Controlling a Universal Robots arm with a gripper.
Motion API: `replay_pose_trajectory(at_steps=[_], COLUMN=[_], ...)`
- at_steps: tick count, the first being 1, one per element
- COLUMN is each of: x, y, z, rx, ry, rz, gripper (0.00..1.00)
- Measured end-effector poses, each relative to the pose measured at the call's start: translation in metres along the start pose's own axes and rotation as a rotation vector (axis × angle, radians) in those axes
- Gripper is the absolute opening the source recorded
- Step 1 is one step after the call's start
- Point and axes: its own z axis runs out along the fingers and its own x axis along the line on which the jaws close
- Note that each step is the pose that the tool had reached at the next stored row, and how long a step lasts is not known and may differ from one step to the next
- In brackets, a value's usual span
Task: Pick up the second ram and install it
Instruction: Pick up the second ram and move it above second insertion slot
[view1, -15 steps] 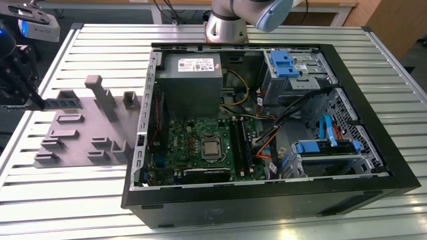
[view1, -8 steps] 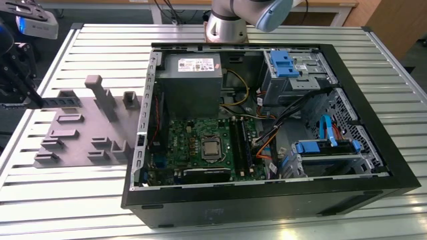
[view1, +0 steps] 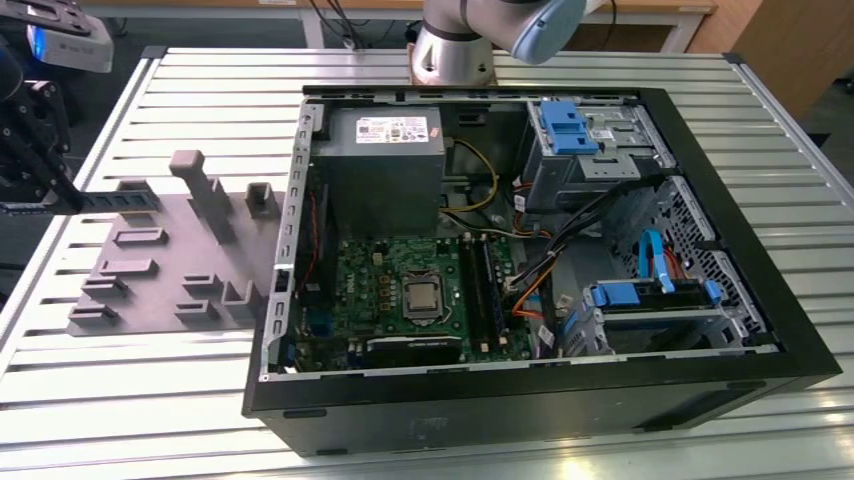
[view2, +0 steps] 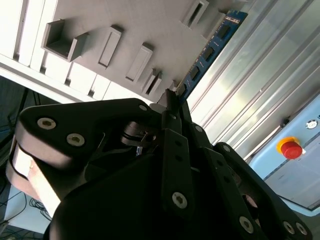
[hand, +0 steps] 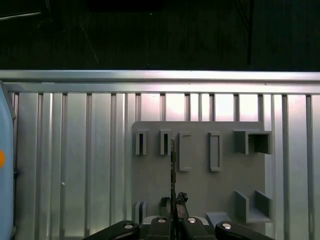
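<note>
The gripper (view2: 172, 100), its black body closest to the lens in both wrist views, is clamped around the middle of the second ram (view2: 214, 45). The blue stick juts out past the tips with its dark chips showing. In the first wrist view the stick is edge-on, a thin line over the grey fixture tray (view1: 167, 215). It looks clear of the tray's slots, though I cannot be sure. In the exterior view the gripper sits at the exterior view's left, just past the tray's left edge and well apart from the open computer case (view1: 534, 400).

Doing this well, I'd judge, means holding the stick square in the grip, its long edge parallel to the black memory slots (view1: 477, 290) beside the processor (view1: 422, 297). Over the slatted table (view1: 134, 400) there is open room. Inside the case it tightens: the left wall to cross, the power supply (view1: 380, 150) on the far side, and loose cables (view1: 534, 265) just right of the slots
</note>
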Motion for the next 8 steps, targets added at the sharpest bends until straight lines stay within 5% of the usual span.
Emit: replay_pose_trajectory(at_steps=[8], x=[-0.0001], y=[0.0002], z=[-0.0057], rx=[0.0000], ry=[-0.0001], rz=[0.000], gripper=[0.14])
